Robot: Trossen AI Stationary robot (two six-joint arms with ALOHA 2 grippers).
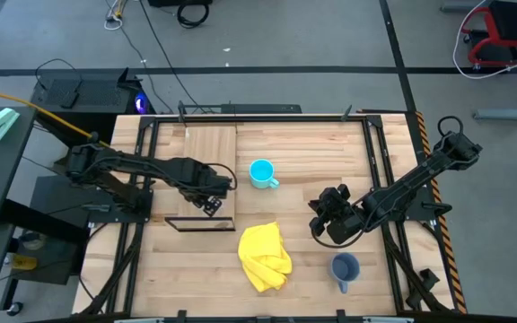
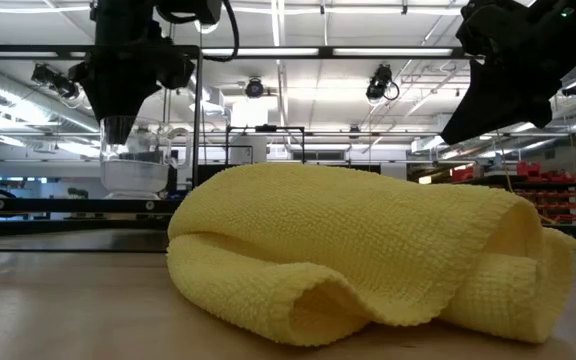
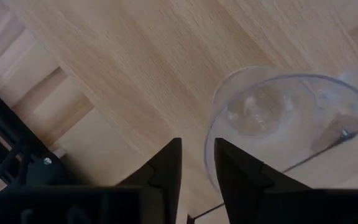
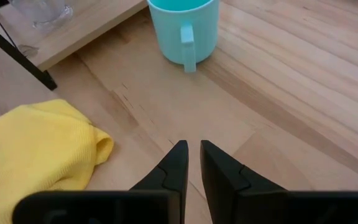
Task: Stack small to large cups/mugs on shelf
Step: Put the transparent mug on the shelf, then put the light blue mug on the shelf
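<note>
The clear cup point(image 2: 136, 160) stands on the shelf point(image 1: 206, 144), near its front edge, likely set there first as the smallest. The left gripper point(image 1: 212, 201) hangs right over it, arm stretched low across the shelf; its fingers point(image 3: 166, 171) are slightly parted, one just beside the rim, holding nothing. The cyan mug point(image 1: 261, 174) sits on the tabletop point(image 1: 312, 152) just beside the shelf. The right gripper point(image 1: 323, 222) hovers beyond the mug, arm bent, fingers nearly closed on nothing.

Workshop: ceiling strip lights point(image 2: 298, 52), floor cables point(image 1: 164, 45)
</note>
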